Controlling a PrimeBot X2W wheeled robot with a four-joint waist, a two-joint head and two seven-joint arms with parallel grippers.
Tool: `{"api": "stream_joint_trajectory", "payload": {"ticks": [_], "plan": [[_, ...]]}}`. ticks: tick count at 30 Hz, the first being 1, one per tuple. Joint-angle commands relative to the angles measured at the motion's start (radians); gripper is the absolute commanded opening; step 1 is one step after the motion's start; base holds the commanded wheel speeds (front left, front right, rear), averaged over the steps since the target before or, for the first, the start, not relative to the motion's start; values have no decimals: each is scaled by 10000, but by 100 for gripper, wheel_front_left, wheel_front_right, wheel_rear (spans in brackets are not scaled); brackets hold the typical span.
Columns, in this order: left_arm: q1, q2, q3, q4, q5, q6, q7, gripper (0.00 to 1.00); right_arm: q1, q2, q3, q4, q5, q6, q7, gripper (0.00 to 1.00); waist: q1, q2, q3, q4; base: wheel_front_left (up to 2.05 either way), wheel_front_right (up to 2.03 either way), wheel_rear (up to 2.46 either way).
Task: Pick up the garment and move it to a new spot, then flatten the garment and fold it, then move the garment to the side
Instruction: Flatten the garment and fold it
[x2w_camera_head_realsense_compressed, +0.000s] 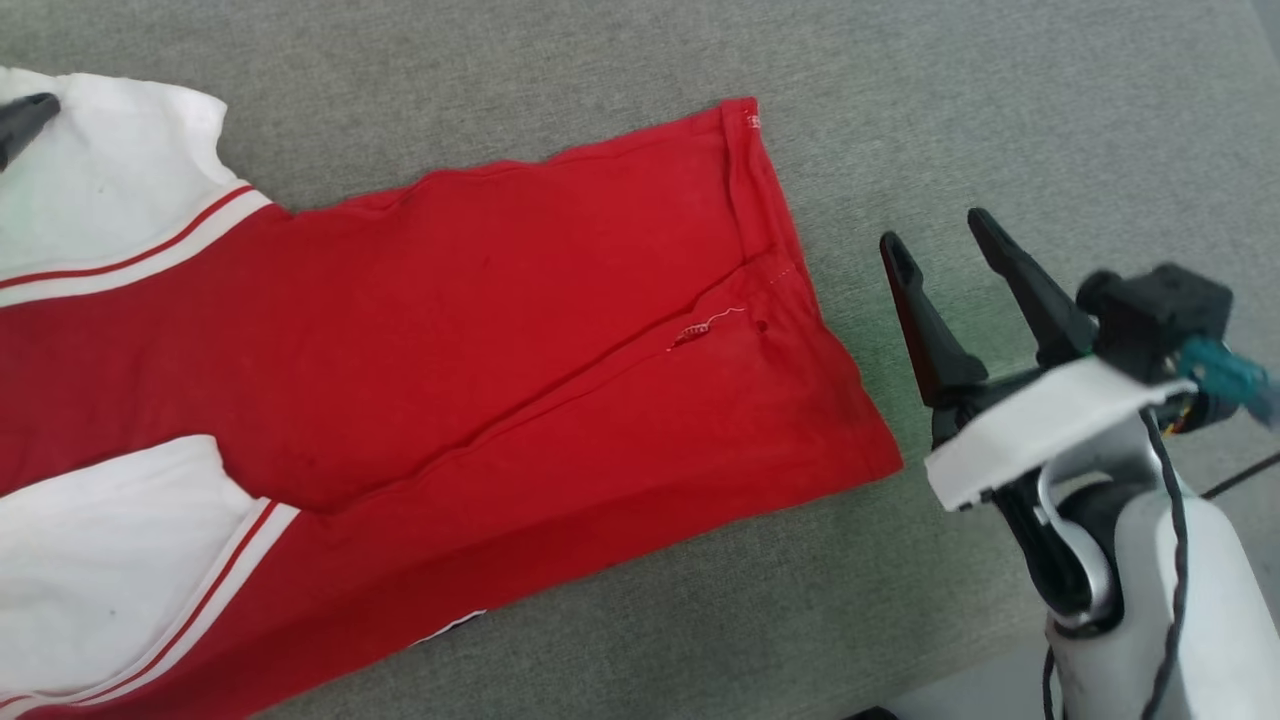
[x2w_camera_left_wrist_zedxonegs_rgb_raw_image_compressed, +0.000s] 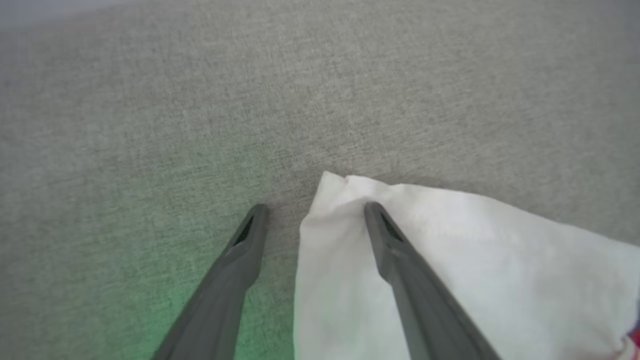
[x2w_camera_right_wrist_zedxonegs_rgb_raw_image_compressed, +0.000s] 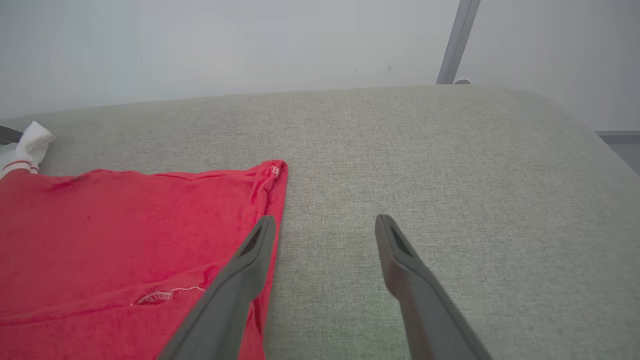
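Head view shows the garment (x2w_camera_head_realsense_compressed: 450, 350) lying flat on the grey fabric surface (x2w_camera_head_realsense_compressed: 1000, 110). Its long axis runs across the picture from left to right and tilts slightly. The two white sleeves and their striped trim are at the left edge, and the red hem points right towards the right end effector (x2w_camera_head_realsense_compressed: 935, 230). A crease runs lengthwise down the red body, so the lower side looks laid over the rest, and a sliver of white cloth peeks out along the near edge. The right end effector hovers just beside the hem, on the hem's right, with its fingers spread wide and nothing between them. In the right wrist view one finger crosses the hem edge and the other is over bare grey fabric. The left end effector (x2w_camera_left_wrist_zedxonegs_rgb_raw_image_compressed: 315, 207) is at the far left by the upper sleeve (x2w_camera_left_wrist_zedxonegs_rgb_raw_image_compressed: 450, 260). It is also wide open and empty, with one finger over the white corner and the other over the surface beside it. Whether that finger touches the cloth I cannot tell. The flattening looks largely done. A fold across the short axis would likely come next, and for that the right arm is nearer the hem and the left arm nearer the shoulders.
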Motion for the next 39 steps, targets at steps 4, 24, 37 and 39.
{"api": "stream_joint_trajectory", "payload": {"ticks": [4,24,37,39], "plan": [[131,-615,-412,703,-72,35,857,0,-679,39,177,417,92,-2,830,100,0,0,166,200,0,0,0],[-1269,-2189,-719,1993,354,-757,180,0,-5836,-879,1723,5373,1134,-4,6533,100,0,0,392,1281,0,0,0],[-1562,-2553,-785,2445,131,-923,209,0,-6492,-1137,1933,6187,1592,-2,7538,0,0,0,-208,1848,0,0,0],[-1642,-2637,-827,2497,111,-911,432,0,-6434,-1328,1983,6053,1629,-2,7482,0,0,0,-397,1956,0,0,0]]}}
